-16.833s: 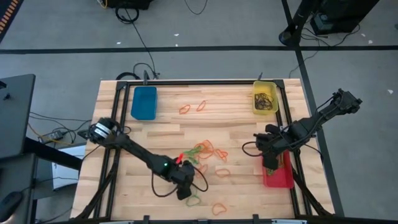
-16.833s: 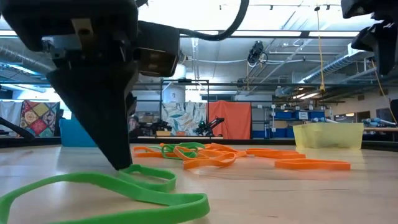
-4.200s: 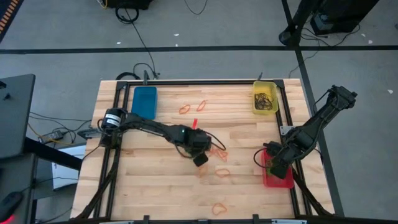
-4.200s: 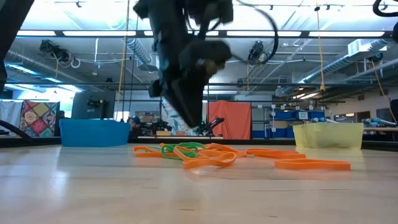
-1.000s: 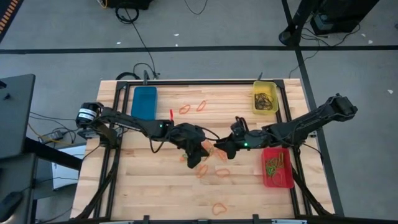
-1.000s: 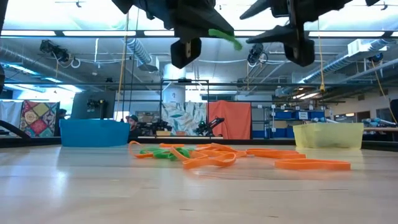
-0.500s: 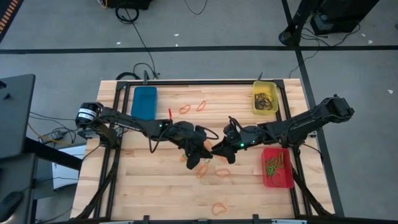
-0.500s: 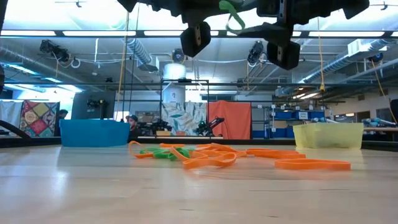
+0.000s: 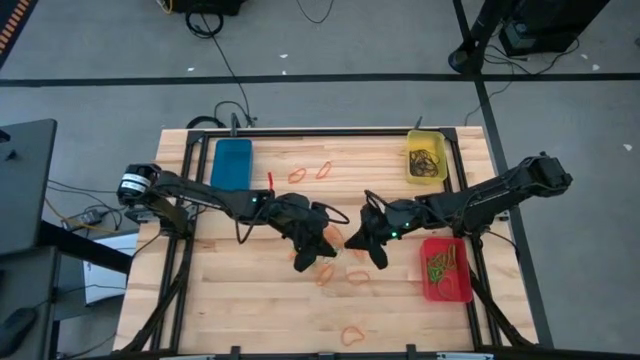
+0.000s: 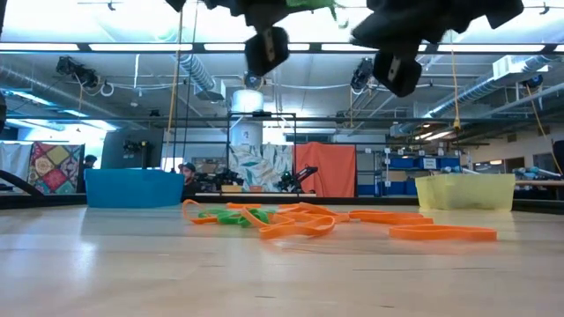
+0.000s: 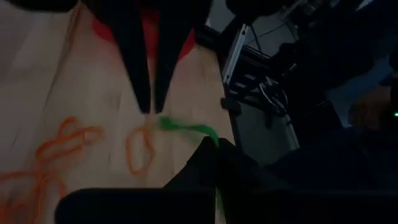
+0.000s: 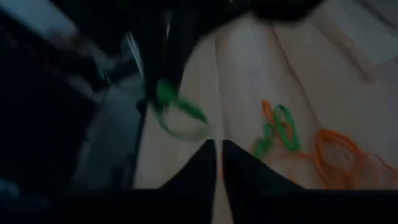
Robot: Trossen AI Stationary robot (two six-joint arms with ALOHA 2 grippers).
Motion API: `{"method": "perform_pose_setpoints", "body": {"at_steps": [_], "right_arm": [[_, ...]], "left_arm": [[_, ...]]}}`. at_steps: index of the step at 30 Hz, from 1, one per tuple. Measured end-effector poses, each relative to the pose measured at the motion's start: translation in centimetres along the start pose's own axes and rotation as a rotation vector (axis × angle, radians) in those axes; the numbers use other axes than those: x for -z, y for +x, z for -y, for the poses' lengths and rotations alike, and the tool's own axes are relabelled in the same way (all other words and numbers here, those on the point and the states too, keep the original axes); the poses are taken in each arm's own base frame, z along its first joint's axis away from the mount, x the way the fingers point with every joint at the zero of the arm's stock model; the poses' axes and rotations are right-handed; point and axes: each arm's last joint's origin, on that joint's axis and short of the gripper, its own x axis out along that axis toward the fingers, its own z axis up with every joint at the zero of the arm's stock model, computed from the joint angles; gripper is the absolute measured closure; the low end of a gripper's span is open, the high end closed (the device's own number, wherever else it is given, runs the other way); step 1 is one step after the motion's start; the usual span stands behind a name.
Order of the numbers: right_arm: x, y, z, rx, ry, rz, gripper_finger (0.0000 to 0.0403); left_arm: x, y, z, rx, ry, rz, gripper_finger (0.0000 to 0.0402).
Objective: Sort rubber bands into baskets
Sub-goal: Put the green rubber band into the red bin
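Wood planks make up the table (image 9: 250, 320), framed by black rails, and beyond it I see a big workshop with ceiling lights, an orange panel and a patterned quilt. Rubber bands (image 9: 346, 246) lie scattered near the table's middle, a few more toward the far edge and one near the front edge; the blue basket (image 9: 231, 163) sits at the far left corner, the yellow basket (image 9: 426, 158) at the far right corner, the red basket (image 9: 447, 270) along the right edge with bands inside. My left gripper (image 9: 318, 238) and right gripper (image 9: 352, 240) meet above the middle, a green band (image 11: 186, 127) strung between them; the left's fingers are clamped on it, and the right's fingers look nearly together, though I cannot tell whether they grip it. Compared with a second ago, the right arm has reached in closer to the left, and the two have risen higher.
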Motion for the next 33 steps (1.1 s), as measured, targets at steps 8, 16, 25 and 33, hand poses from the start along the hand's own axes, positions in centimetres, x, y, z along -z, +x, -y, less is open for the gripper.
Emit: {"method": "perform_pose_setpoints", "body": {"at_steps": [8, 16, 25, 33], "right_arm": [[-0.1, 0.0, 0.0, 0.023, -0.281, 0.021, 0.0229], [-0.8, 0.0, -0.4, 0.061, -0.430, 0.125, 0.0145], [-0.9, 0.0, -1.0, 0.021, -0.502, 0.147, 0.0124], [-2.0, -0.3, -2.0, -0.126, -0.294, 0.260, 0.0151]], "left_arm": [[0.2, -1.5, 0.3, -0.077, -0.033, -0.033, 0.0396], [-0.7, -1.5, 0.5, -0.047, -0.072, 0.057, 0.0396], [-2.3, -1.8, 1.5, 0.087, -0.028, 0.198, 0.0396], [-2.5, -1.8, 1.7, 0.104, -0.017, 0.217, 0.0389]]}}
